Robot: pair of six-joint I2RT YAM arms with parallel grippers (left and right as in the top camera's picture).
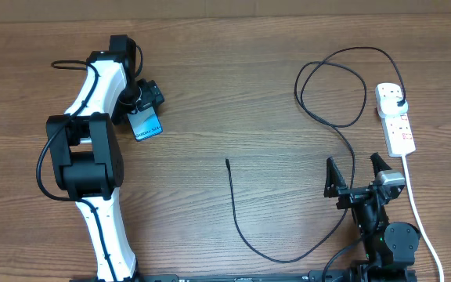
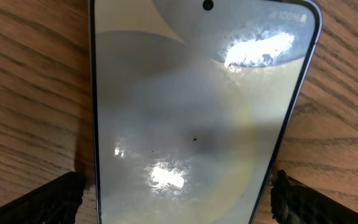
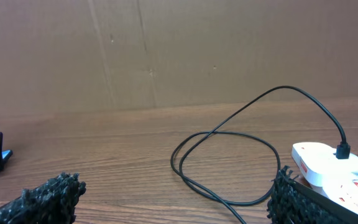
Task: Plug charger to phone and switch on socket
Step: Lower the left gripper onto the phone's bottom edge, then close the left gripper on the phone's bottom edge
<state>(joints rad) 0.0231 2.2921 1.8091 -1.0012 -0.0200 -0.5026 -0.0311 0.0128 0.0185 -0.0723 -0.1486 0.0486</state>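
Overhead view: a wooden table (image 1: 233, 86) with one robot arm at the left of the frame and another at the lower right.
Phone (image 1: 146, 125): lies flat on the table in the upper left of the frame, blue screen up, partly under the left arm's tool. Up close its glass (image 2: 191, 124) fills the left wrist view and glares with reflected light.
Left claw (image 2: 178, 190): spread wide, one black finger (image 2: 42, 199) at each lower corner of the wrist view, either side of the phone. I cannot tell whether they touch its edges.
Right claw (image 1: 357, 174): fingers wide apart at the lower right, gripping nothing.
Charger cable (image 1: 230, 188): thin and black. Its free tip (image 1: 227, 161) rests on bare wood near the centre, well apart from the phone. It curves along the bottom of the frame, passes between the right claw's fingers as seen from above, and loops at the upper right.
Plug (image 1: 398, 100): seated in the top outlet of the power strip.
Power strip (image 1: 395, 117): white, at the right edge, with its thick white cord (image 1: 417, 211) trailing down.
Right wrist view: cable loop and strip at the right, with a brown cardboard wall (image 3: 166, 50) behind.
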